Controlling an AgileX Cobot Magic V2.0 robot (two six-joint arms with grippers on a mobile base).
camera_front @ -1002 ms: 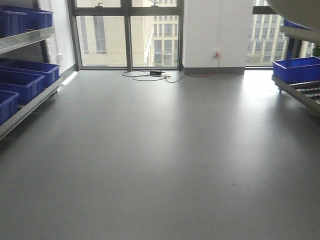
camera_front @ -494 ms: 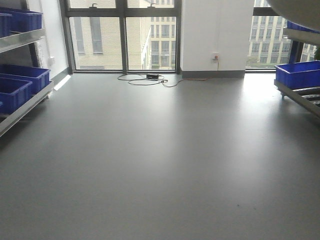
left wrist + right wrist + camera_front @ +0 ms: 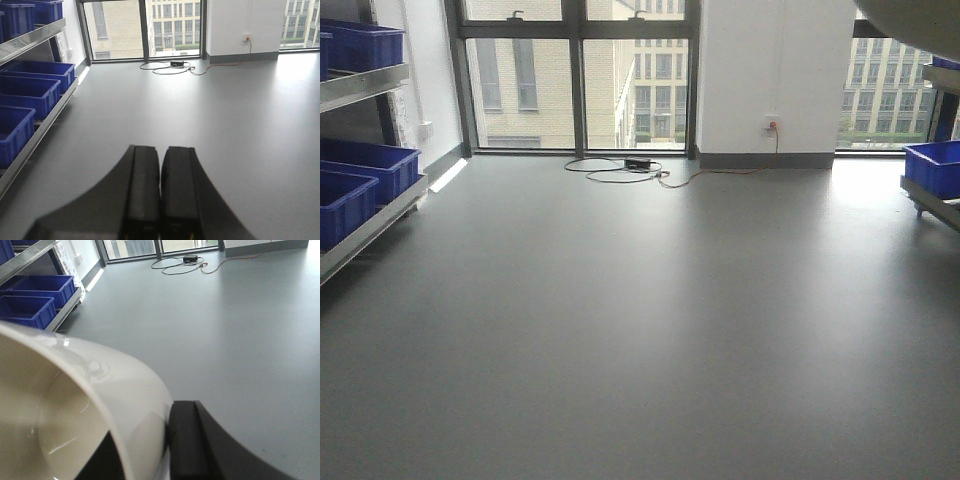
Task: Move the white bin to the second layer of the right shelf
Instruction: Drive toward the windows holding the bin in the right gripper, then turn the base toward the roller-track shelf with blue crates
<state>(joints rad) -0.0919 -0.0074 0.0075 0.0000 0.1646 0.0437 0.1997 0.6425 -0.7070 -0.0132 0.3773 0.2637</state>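
Note:
My right gripper [image 3: 142, 432] is shut on the white bin [image 3: 75, 405], one finger inside the tub and one finger [image 3: 187, 440] outside on its wall. The cream-white tub is held in the air, and its underside fills the top right corner of the front view [image 3: 920, 18]. My left gripper [image 3: 160, 150] is shut with nothing between its fingers and hangs over bare floor. A sliver of the right shelf [image 3: 932, 208] shows at the right edge, with a blue crate [image 3: 934, 166] on it. I cannot tell which level is the second layer.
A left shelf [image 3: 365, 225] of steel holds several blue crates [image 3: 27, 92] on two levels. Grey floor [image 3: 640, 320] stretches to a window wall. A black cable and power brick [image 3: 638, 165] lie on the floor by the windows, near a white pillar [image 3: 775, 75].
The front view has shifted: the right shelf and its blue crate slid toward the right edge, and the pillar moved right. The bin stays in the top right corner.

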